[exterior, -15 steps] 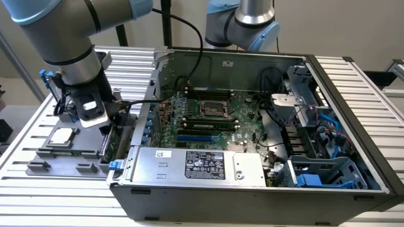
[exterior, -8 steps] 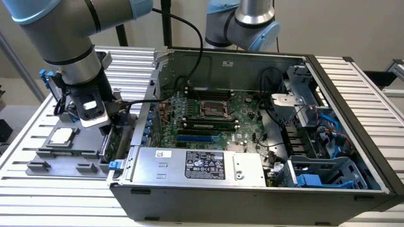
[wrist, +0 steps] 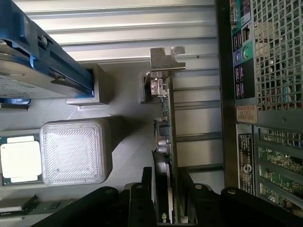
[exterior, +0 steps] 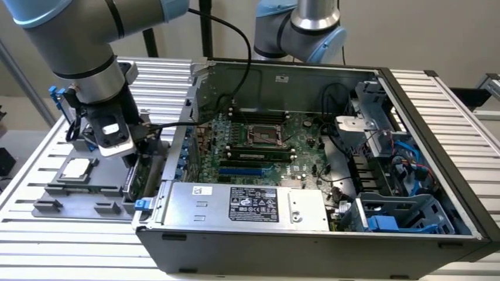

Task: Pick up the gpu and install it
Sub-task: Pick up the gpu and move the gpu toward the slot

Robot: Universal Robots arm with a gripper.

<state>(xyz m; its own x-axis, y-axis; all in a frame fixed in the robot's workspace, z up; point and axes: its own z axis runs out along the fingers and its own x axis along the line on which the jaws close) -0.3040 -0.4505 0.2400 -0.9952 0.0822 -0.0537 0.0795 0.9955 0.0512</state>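
GPU (wrist: 166, 127) is clamped edge-on between the gripper (wrist: 165, 182) fingers (wrist: 142, 195), which are closed on both faces of the card, no gap seen. Its silver bracket (wrist: 165, 59) is at the end farthest from the fingers. In the exterior view the gripper (exterior: 134, 151) is seen low over the grey parts tray (exterior: 105, 184), w/ the GPU (exterior: 140, 175) upright under it, just beside the outer wall of the PC case (exterior: 297, 252). Whether the card's lower edge is touching the tray cannot be told.

Tray (wrist: 128, 156) contents, all on the side of the fingers away from the case:
- ribbed grey block (wrist: 75, 151), near the fingers;
- CPU (wrist: 19, 158), just beyond the block;
- hard drive w/ blue rails (wrist: 33, 66), farther out, approx. level w/ the bracket.

On the other side of the fingers the case's rear grille (wrist: 277, 71) is seen close by.

Case is open on top. Inside it are held the green motherboard (exterior: 258, 137), a silver PSU (exterior: 242, 205) against the front wall, a blue drive cage (exterior: 399, 219) in the corner farthest from the fingers, and black cables (exterior: 336, 146).
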